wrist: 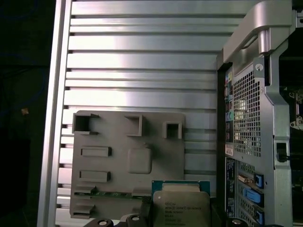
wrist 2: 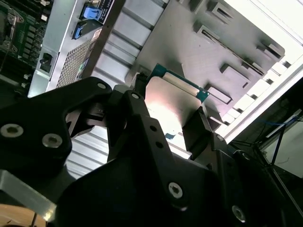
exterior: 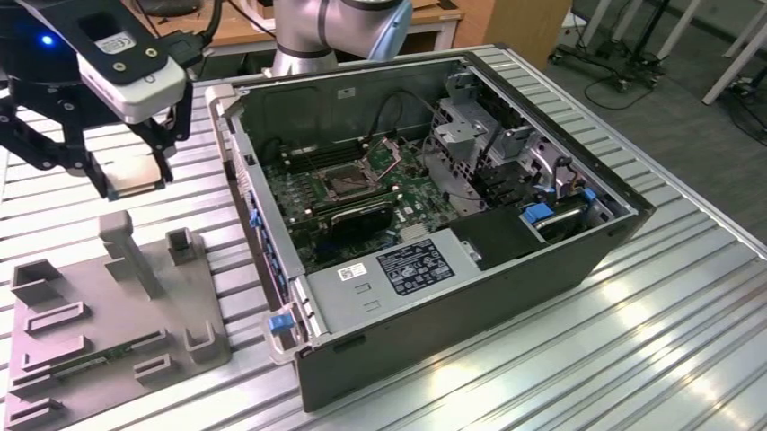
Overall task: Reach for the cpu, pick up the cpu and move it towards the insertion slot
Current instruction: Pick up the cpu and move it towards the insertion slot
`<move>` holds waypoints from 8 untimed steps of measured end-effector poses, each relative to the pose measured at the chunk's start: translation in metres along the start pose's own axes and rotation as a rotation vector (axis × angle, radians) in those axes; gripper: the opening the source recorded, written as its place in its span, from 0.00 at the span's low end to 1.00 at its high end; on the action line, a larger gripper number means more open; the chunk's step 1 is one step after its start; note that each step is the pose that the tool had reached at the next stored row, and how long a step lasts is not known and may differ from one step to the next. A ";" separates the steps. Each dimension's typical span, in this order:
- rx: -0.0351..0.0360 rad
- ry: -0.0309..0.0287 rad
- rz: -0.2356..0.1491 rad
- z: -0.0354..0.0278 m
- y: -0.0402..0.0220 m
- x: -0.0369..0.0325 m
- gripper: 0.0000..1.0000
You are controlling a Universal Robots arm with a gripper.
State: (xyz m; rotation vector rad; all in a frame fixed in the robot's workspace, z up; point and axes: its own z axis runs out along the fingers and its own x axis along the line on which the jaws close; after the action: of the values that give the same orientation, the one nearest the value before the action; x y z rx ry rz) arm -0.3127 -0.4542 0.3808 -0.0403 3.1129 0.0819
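Bench (exterior: 671,341): silver-grey metal, ribbed in parallel slats, pale glare streaks.
Tray (exterior: 114,314): matte grey, one tone all over.
Memory stick (exterior: 102,357): thin green strip.
cpu (wrist: 181,204): silvery-grey lid with a teal-green rim in both wrist views, lines of dark print in the first only; reads pale tan in the exterior view.
Claw (exterior: 132,176): black fingers, silver screw heads.
Housing (exterior: 132,67) above it: white and grey. Small blue light (exterior: 46,39) beside it.
Computer case (exterior: 480,332): black shell, bare grey metal inside, blue plastic tabs (exterior: 282,323).
Motherboard (exterior: 287,193): dark green.
Insertion slot (exterior: 341,182): dark centre, shiny metal frame.
Arm (exterior: 323,27): silver-grey, pale blue joint cap.
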 end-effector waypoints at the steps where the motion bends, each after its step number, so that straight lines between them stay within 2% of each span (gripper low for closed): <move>1: 0.0000 0.0000 0.000 0.0000 0.0000 -0.0010 0.55; 8: 0.0000 0.0000 0.000 0.0002 -0.0003 -0.0093 0.55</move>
State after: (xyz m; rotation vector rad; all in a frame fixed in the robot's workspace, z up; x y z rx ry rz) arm -0.3034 -0.4542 0.3808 -0.0403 3.1129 0.0820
